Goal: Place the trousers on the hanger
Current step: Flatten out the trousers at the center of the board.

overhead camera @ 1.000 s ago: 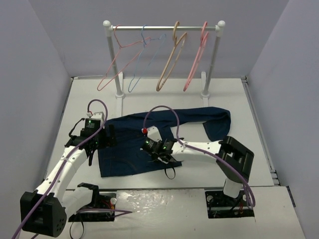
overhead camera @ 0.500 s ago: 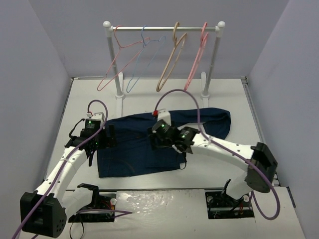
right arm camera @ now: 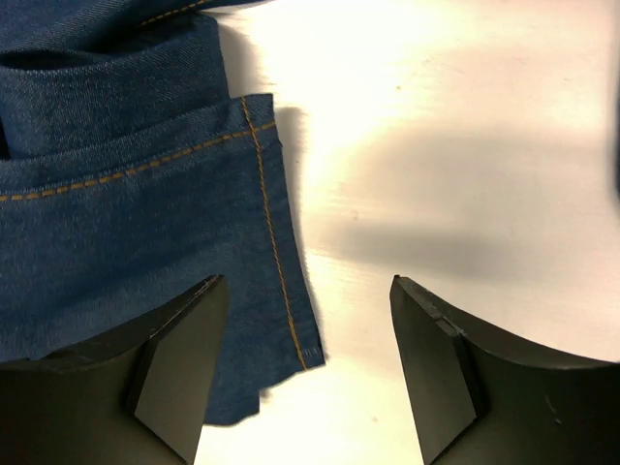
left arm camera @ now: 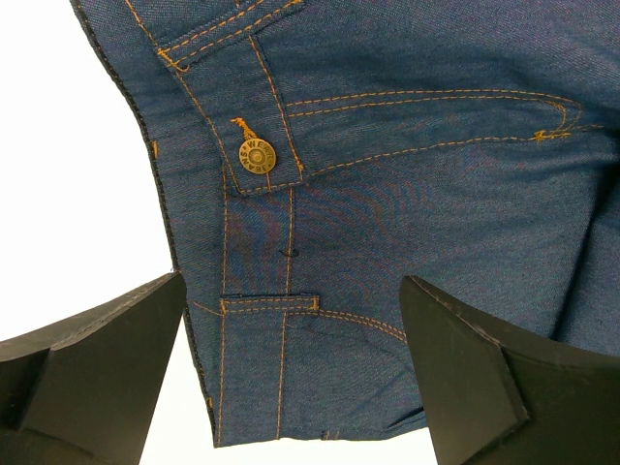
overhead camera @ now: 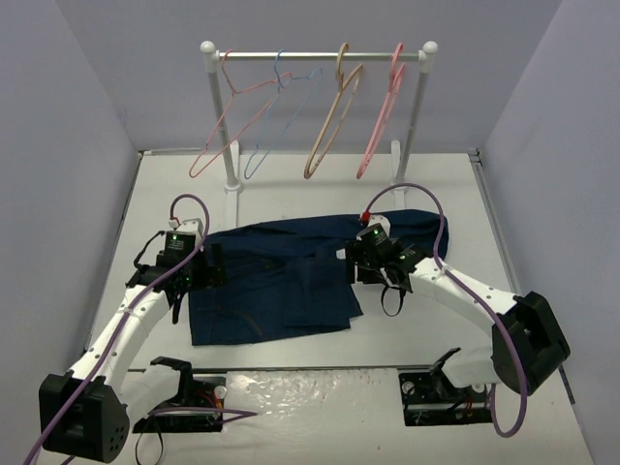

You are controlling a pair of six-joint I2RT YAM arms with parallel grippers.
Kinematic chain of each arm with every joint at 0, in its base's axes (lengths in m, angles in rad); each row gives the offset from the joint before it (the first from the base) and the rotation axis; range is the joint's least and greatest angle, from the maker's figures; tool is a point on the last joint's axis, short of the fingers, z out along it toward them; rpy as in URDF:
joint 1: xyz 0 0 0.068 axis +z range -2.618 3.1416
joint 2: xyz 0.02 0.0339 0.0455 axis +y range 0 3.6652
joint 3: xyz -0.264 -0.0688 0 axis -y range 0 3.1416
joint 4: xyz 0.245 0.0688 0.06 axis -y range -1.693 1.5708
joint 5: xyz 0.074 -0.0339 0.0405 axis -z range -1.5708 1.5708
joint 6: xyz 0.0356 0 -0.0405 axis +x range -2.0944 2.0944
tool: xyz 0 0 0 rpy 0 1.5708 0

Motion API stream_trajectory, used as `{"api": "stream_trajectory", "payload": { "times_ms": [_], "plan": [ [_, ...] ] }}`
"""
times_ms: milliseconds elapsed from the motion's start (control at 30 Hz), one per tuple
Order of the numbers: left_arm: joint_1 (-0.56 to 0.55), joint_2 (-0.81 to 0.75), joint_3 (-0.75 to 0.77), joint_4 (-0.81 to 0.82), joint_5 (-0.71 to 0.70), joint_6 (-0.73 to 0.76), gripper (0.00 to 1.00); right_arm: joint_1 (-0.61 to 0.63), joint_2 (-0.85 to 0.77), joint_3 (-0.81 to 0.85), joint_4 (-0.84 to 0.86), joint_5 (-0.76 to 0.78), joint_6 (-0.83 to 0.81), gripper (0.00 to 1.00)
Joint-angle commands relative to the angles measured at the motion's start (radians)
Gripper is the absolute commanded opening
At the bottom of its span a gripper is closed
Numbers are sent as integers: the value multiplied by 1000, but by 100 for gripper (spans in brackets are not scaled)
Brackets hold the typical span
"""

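Navy trousers [overhead camera: 281, 276], flat on desk [overhead camera: 436, 179]. My left fingers [left arm camera: 97, 349], spread above waistband button [left arm camera: 257, 155]. My right fingers [right arm camera: 436, 368], spread over leg hem [right arm camera: 276, 242]. Tan hanger [overhead camera: 330, 128], hung on far rail [overhead camera: 310, 55].

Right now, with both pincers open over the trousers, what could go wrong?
1. Right pincer straddles the hem edge of the trousers, half over bare table: it may pinch only a corner.
2. Left pincer sits near the waistband button: thick seams may slip.
3. The hanger hangs close beside a thin pink hanger: snag risk.
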Motion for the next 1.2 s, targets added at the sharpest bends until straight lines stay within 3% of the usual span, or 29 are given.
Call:
{"api": "stream_trajectory", "payload": {
  "times_ms": [0, 300, 567, 700, 867, 1033, 1167],
  "plan": [
    [-6, -9, 59, 21, -8, 11, 91, 0, 63, -19, 174, -51, -2, 65],
    [-6, -12, 59, 17, -12, 13, 91, 24, 181, -70, 297, -95, 21, 65],
    [-5, -8, 61, 16, -12, 13, 91, 88, 266, -95, 302, -72, 20, 62],
    [-5, -3, 64, 14, -12, 13, 91, 111, 297, -104, 279, -26, 57, 49],
    [-5, -16, 62, 12, -12, 13, 91, 115, 283, -112, 208, 57, 117, 24],
    [-5, -10, 61, 12, -12, 13, 91, 115, 171, -72, 61, 172, 133, 2],
    [-5, -8, 65, 4, -38, 14, 91, 87, 51, -15, -78, 270, 148, 0]
  ]
}}
